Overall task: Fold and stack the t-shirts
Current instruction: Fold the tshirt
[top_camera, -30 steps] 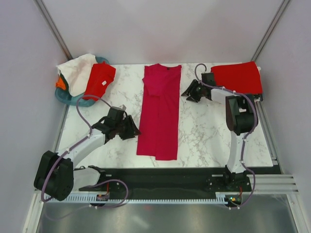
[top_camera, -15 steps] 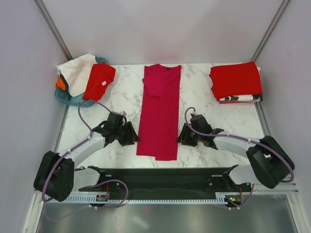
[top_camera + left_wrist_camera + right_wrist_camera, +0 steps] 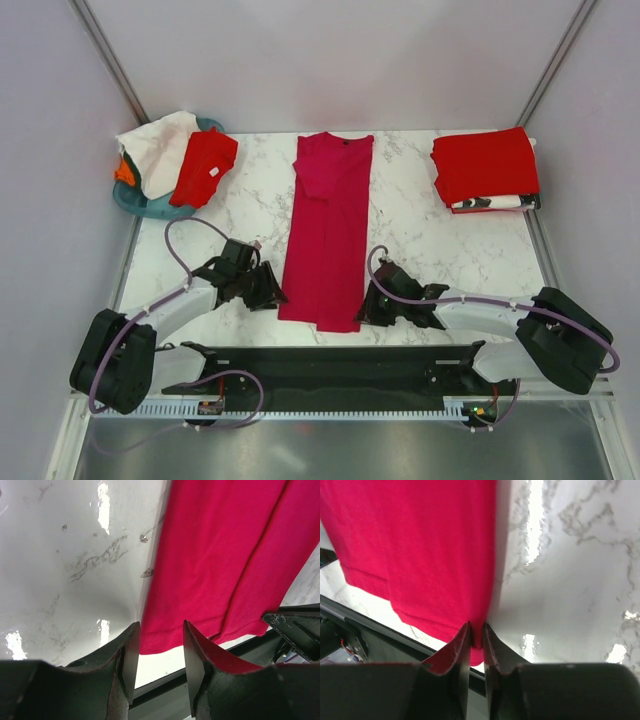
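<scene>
At the near edge of the marble table (image 3: pixel 440 250), the crimson t-shirt (image 3: pixel 328 230) ended its long, narrow strip, collar at the far end. The left gripper (image 3: pixel 268 290) sat at the near left corner, jaws apart with the hem between them, unpinched. The right gripper (image 3: pixel 368 305) pinched the near right corner tight.

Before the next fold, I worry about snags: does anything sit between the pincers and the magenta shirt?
Nothing visible does. The left pincer, open, straddles the near-left hem corner of the magenta shirt; the right pincer pinches its near-right corner.
</scene>
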Robot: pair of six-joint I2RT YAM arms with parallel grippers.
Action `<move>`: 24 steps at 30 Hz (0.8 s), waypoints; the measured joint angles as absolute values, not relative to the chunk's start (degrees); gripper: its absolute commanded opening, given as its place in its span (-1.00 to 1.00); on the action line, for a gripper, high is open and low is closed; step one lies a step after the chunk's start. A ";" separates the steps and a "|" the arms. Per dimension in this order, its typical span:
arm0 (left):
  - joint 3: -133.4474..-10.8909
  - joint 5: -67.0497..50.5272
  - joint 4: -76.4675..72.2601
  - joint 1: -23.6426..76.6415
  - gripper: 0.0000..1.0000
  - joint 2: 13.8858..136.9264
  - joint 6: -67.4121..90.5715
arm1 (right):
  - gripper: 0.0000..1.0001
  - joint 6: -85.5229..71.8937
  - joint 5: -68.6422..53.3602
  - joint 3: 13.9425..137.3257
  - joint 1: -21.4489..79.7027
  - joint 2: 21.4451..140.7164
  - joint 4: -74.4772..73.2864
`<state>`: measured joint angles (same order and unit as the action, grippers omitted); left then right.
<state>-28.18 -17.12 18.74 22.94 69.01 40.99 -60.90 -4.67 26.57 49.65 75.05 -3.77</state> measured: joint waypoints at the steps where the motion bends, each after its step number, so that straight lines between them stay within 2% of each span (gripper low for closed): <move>1: -27.81 -17.19 18.68 22.94 -0.08 69.04 40.99 | -0.79 -61.30 -4.45 26.48 49.84 75.07 -4.01; 3: -27.18 -17.32 18.65 22.94 -0.10 69.21 40.99 | -0.91 -62.24 -3.86 26.37 50.06 75.07 -4.80; 7: -26.59 -18.50 18.31 22.94 -0.11 69.49 41.01 | -1.00 -63.09 -3.46 26.37 50.11 74.87 -5.43; 15: -26.17 -19.99 17.39 22.87 -0.35 70.72 41.04 | -1.00 -63.29 -3.09 26.50 50.15 74.46 -6.68; 24: -25.47 -21.08 16.97 23.03 -0.34 70.48 41.06 | -1.00 -63.22 -2.63 26.94 50.15 73.84 -8.93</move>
<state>-25.47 -21.08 16.97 23.03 70.48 41.06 -63.22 -2.63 26.94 50.15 73.84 -8.93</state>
